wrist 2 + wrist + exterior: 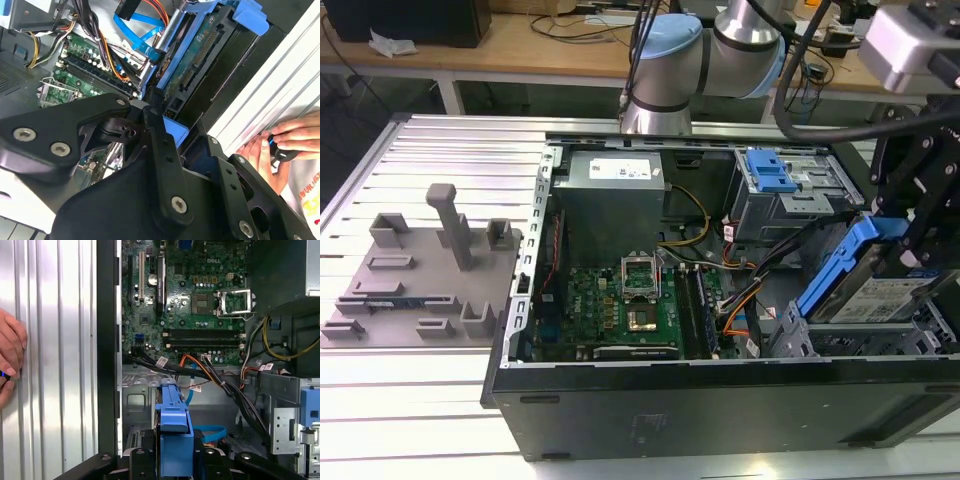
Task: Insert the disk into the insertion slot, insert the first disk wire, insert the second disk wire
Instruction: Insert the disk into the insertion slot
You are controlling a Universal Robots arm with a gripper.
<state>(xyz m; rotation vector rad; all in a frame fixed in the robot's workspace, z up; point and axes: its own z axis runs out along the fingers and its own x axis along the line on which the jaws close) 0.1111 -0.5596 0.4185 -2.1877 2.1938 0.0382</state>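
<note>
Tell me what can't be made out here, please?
1. The disk: exterior view, far end covered by the gripper.
2. The insertion slot: exterior view, inside hidden under the tilted disk.
3. The hand: first wrist view, cut off by the edge; the small dark thing it holds is too small to name.

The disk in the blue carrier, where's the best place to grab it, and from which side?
Probably the upper end of its blue carrier frame, approached from above: the disk sits tilted, lower end toward the insertion slot, and the gripper pinches that end now.
</note>
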